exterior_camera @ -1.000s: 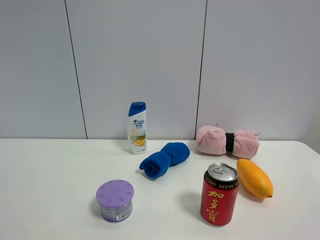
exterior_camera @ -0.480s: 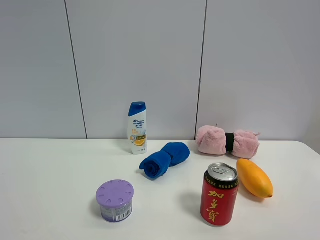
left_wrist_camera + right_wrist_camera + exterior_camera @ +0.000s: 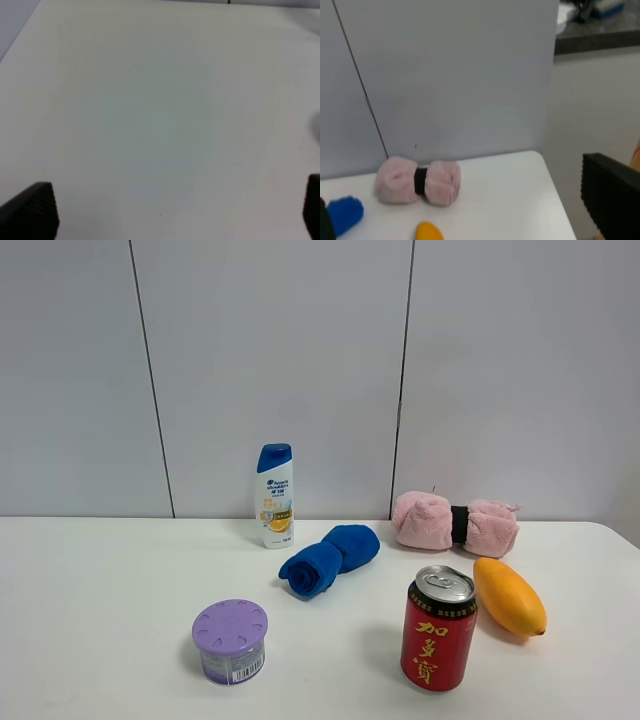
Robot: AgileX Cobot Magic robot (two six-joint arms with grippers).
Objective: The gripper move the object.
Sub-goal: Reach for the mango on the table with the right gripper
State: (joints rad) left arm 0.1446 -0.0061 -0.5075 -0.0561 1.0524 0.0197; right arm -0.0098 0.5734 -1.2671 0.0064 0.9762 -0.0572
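The orange-yellow mango [image 3: 509, 596] lies on the white table [image 3: 100, 590] at the right, just right of the red can [image 3: 438, 641], its pointed tip toward the front. Its top also shows in the right wrist view [image 3: 429, 232]. Neither arm shows in the exterior high view. My left gripper [image 3: 170, 215] is open and empty over bare table, with only its black fingertips [image 3: 31, 212] in view. My right gripper [image 3: 470, 220] is open and empty, held high and back from the mango, with two black fingers [image 3: 612, 200] in view.
A pink rolled towel with a black band [image 3: 456, 523] lies behind the mango. A rolled blue cloth [image 3: 329, 559], a shampoo bottle [image 3: 275, 496] and a purple-lidded tub [image 3: 231, 641] stand toward the middle and left. The table's right edge [image 3: 625, 540] is well away from the mango.
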